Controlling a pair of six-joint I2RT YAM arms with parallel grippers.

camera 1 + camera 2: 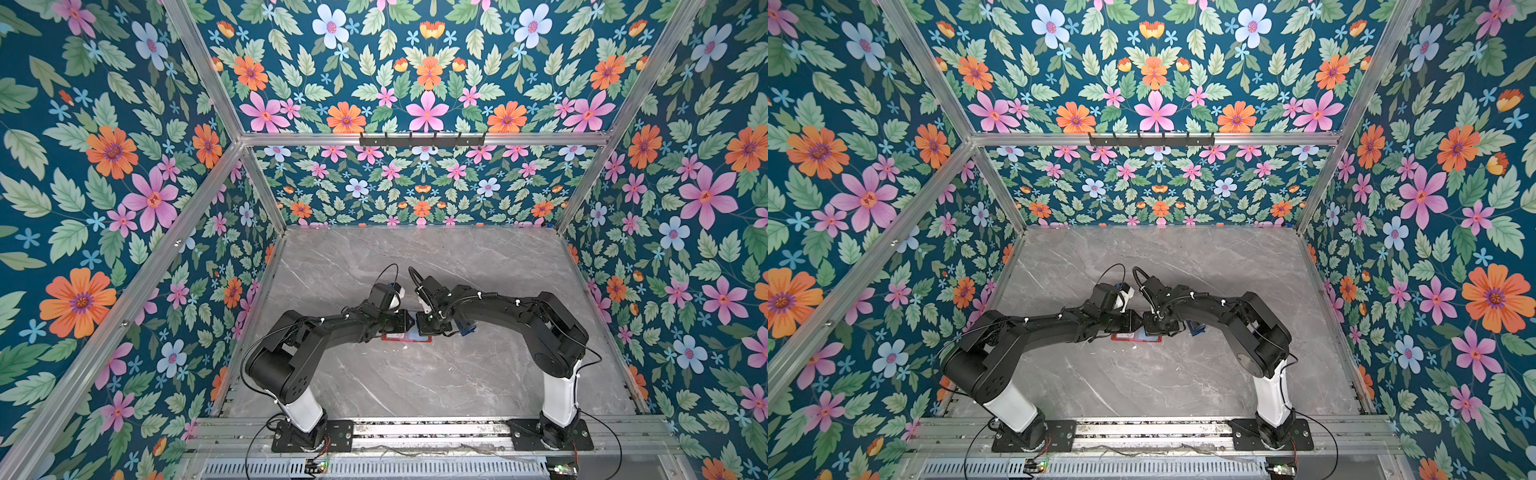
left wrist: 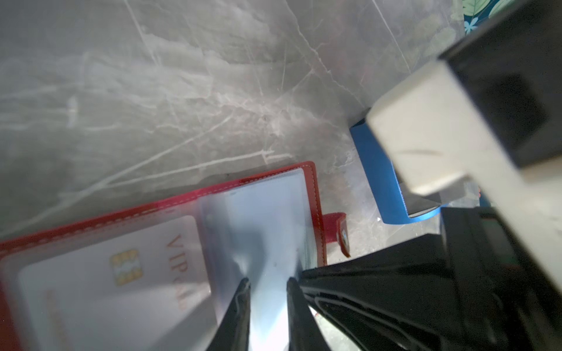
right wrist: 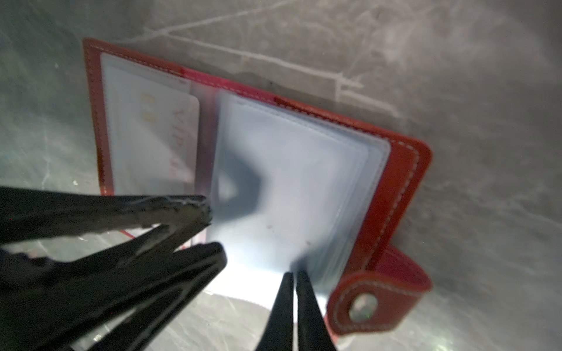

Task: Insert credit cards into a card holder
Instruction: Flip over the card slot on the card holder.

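R gripper (image 3: 292,274) shut on holder's (image 3: 395,188) floppy, slick sleeve (image 3: 298,188) lip, best grab spot imo; L gripper (image 2: 267,281) barely open, hold unclear.

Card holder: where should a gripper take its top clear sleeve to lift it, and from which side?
Pinch the clear sleeve at its free edge beside the snap tab, coming from the side away from the spine. The card holder lies open and flat; its sleeves look bound at the spine, so probably only outer edges lift.

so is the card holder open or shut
Open: the card holder lies spread on the table, clear sleeves up, a white VIP card in one, snap tab undone.
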